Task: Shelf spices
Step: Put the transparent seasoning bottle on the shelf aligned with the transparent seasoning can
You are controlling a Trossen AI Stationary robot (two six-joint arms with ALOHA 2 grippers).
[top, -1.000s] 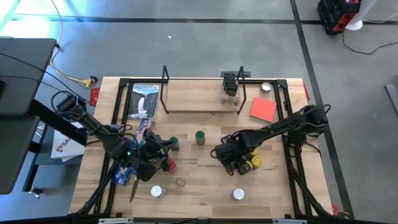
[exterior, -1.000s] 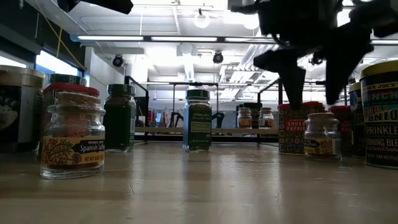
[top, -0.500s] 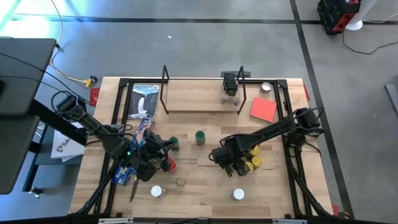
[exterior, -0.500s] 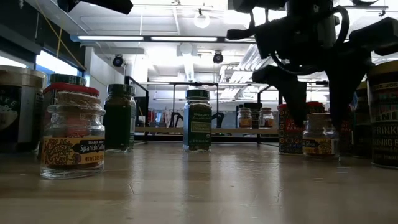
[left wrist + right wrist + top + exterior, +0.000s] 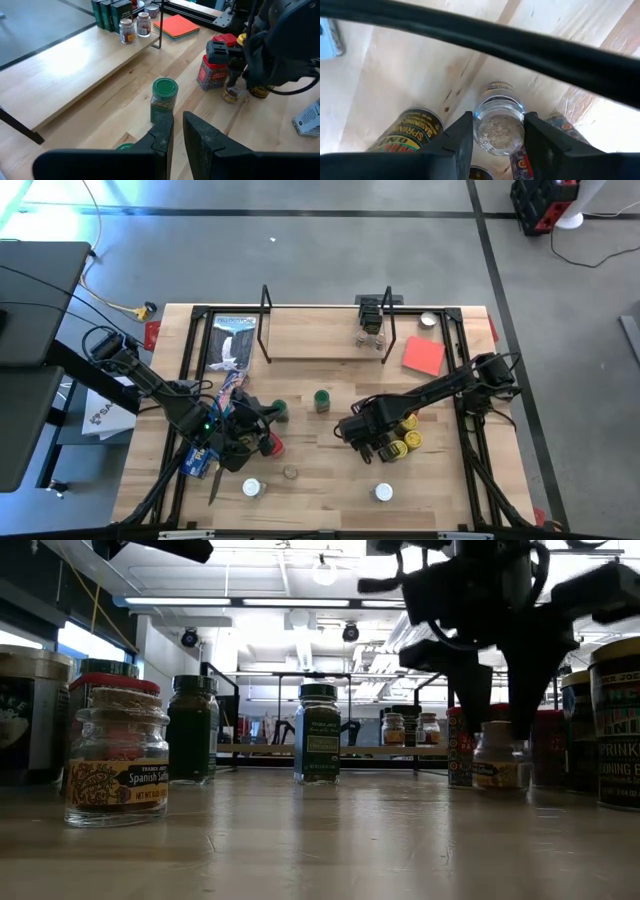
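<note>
Closing on a small clear jar (image 5: pixel 498 126), the right gripper (image 5: pixel 495 131) stands over the cluster of spices at centre right of the high view. In the right wrist view we see one finger on each side of the glass, at or very near its walls, so the jaws are narrowing about the jar; whether they already bear on it we cannot tell. The low view shows the same jar (image 5: pixel 498 762) standing upright on the table (image 5: pixel 330 470) at right, under the dark fingers. We judge the descent from above was chosen because neighbours crowd the jar: a red paprika tin (image 5: pixel 214 74) and yellow-lidded jars (image 5: pixel 405 441) stand just beside it, leaving only its two free flanks for the fingers.

The left gripper (image 5: pixel 177 131) waits at lower left of the high view, above the green-lidded and red jars there; its fingers are nearly together and hold nothing. The left wrist view looks past them to a green-lidded jar (image 5: pixel 164 100) standing alone at mid-table.

The shelf (image 5: pixel 320 335) lies along the upper edge of the table. Only a few jars (image 5: pixel 372 325) stand on it, near its right-hand upright, so most of the spices remain on the table. A saffron jar (image 5: pixel 116 755) stands nearest the low camera, at left.
</note>
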